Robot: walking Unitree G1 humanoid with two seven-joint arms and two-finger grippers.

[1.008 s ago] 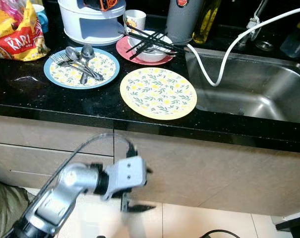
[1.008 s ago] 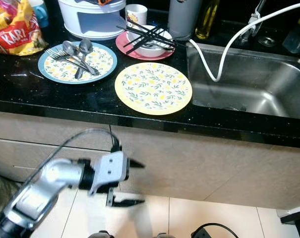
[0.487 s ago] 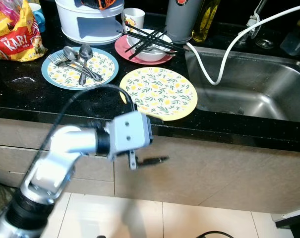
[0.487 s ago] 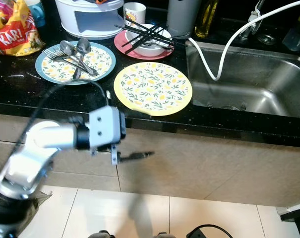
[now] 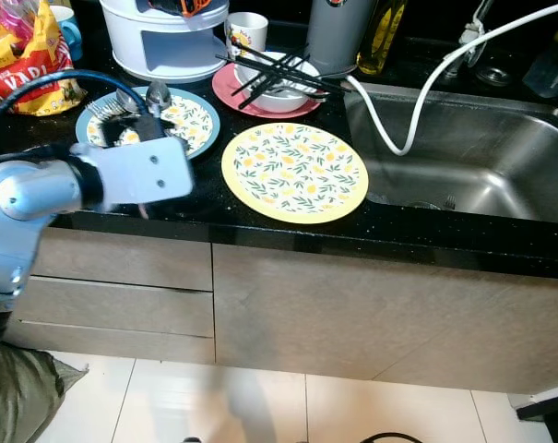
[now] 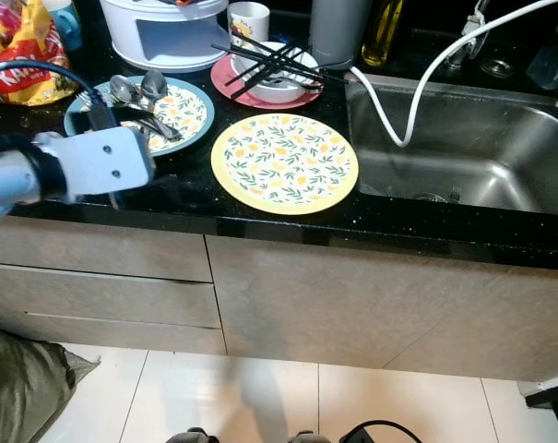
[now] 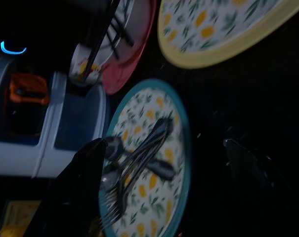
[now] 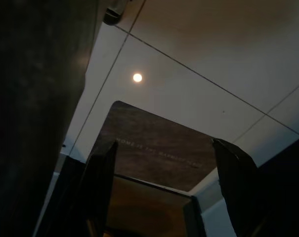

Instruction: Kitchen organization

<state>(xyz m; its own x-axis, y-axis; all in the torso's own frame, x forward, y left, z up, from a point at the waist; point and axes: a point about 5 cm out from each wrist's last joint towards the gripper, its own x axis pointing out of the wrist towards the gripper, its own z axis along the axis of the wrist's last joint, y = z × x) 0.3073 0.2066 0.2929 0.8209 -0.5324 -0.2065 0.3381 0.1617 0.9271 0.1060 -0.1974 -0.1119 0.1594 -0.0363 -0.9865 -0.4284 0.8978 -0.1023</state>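
Note:
On the black counter lies a blue-rimmed floral plate (image 5: 194, 123) carrying spoons and forks (image 7: 139, 165). A yellow floral plate (image 5: 294, 173) lies bare beside it. Behind them a pink plate (image 5: 229, 89) holds a white bowl (image 5: 279, 92) with black chopsticks (image 5: 277, 72) across it. My left gripper (image 7: 164, 163) hovers over the counter's front edge at the blue plate, open, with the cutlery below and beyond its fingers (image 7: 82, 182). My right gripper (image 8: 166, 187) hangs low and open, facing the floor.
A steel sink (image 5: 472, 157) with a white hose (image 5: 398, 129) fills the right. At the back stand a white appliance (image 5: 168, 41), a cup (image 5: 249, 32), a grey canister (image 5: 338, 32), an oil bottle (image 5: 382, 37) and a snack bag (image 5: 29, 60). A brown mat (image 8: 154, 148) lies on the tiled floor.
My left arm has risen from in front of the cabinet doors up to the counter and swung left, now over the blue plate's near edge. The things on the counter have not moved.

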